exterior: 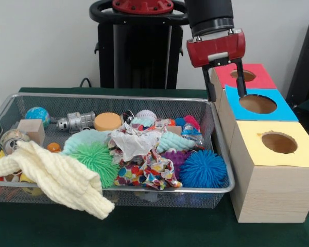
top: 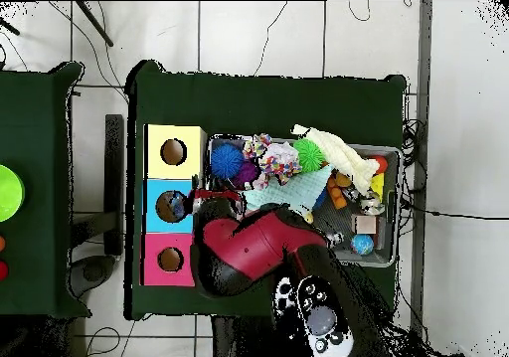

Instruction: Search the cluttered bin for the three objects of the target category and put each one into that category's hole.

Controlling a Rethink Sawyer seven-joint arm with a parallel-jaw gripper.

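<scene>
While the gripper (exterior: 226, 92) hung beside the blue-topped box (exterior: 257, 105) with its fingers spread and empty, the candidate objects lay in the wire bin (exterior: 224, 159). Sound practice: return to the bin, descending squarely onto one exposed target.

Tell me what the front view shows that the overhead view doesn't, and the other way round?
Only the front view shows the wooden sides of the boxes and the open gripper hanging empty beside the blue hole. Only the overhead view shows a second table with a green thing on it, and the tiled floor. Both show the bin, the cream cloth over its rim and the blue spiky ball.
</scene>
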